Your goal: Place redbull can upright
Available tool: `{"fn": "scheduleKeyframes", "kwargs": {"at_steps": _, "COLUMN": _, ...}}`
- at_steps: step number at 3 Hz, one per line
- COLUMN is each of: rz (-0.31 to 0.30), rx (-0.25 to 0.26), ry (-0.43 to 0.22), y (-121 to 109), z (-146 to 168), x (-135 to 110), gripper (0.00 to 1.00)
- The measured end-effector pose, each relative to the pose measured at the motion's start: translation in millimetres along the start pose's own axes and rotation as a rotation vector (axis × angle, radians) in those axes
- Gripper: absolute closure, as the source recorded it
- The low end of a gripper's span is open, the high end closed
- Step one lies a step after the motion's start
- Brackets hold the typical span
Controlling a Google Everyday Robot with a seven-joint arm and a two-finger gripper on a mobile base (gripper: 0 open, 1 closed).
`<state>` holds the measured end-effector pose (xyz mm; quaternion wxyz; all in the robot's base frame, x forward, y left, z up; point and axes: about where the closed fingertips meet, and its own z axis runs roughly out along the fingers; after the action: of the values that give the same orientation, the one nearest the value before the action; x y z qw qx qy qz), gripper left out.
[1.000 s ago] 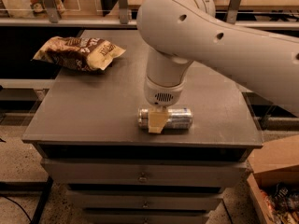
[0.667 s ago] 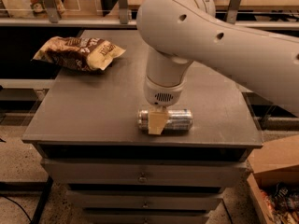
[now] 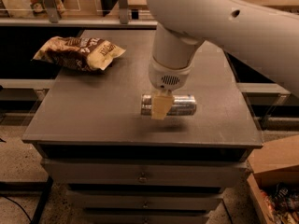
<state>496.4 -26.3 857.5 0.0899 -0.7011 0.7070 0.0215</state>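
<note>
The redbull can (image 3: 180, 105) is a slim silver can. It lies horizontal, held a little above the dark table top (image 3: 93, 111), with its shadow on the surface below. My gripper (image 3: 161, 107) comes down from the white arm and is shut across the can's left part. One tan finger (image 3: 160, 106) shows in front of the can; the other is hidden behind it.
A crumpled brown and white snack bag (image 3: 79, 52) lies at the table's back left. The table is a drawer cabinet with drawers (image 3: 140, 176) below its front edge. A cardboard box (image 3: 275, 171) stands on the floor at the right.
The can was lying on the table under the gripper. Now it hangs a little higher in the gripper, still horizontal. The bag has not moved.
</note>
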Motion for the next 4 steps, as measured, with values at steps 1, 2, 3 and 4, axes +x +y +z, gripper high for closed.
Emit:
{"fn": "scheduleKeyframes", "kwargs": {"at_steps": 1, "rz": -0.002, "rx": 0.076, "ry": -0.039, "y": -24.4, "z": -52.6, "x": 5.6, "gripper": 1.0}}
{"fn": "scheduleKeyframes", "kwargs": {"at_steps": 2, "rz": -0.001, "rx": 0.079, "ry": -0.041, "y": -25.1, "z": -54.2, "x": 5.3, "gripper": 1.0}}
{"fn": "scheduleKeyframes", "kwargs": {"at_steps": 3, "rz": 0.019, "rx": 0.079, "ry": -0.132, "y": -30.7, "z": -51.4, "x": 9.2, "gripper": 1.0}}
{"fn": "scheduleKeyframes", "kwargs": {"at_steps": 4, "rz": 0.056, "rx": 0.082, "ry": -0.323, "y": -38.9, "z": -44.9, "x": 16.9, "gripper": 1.0}}
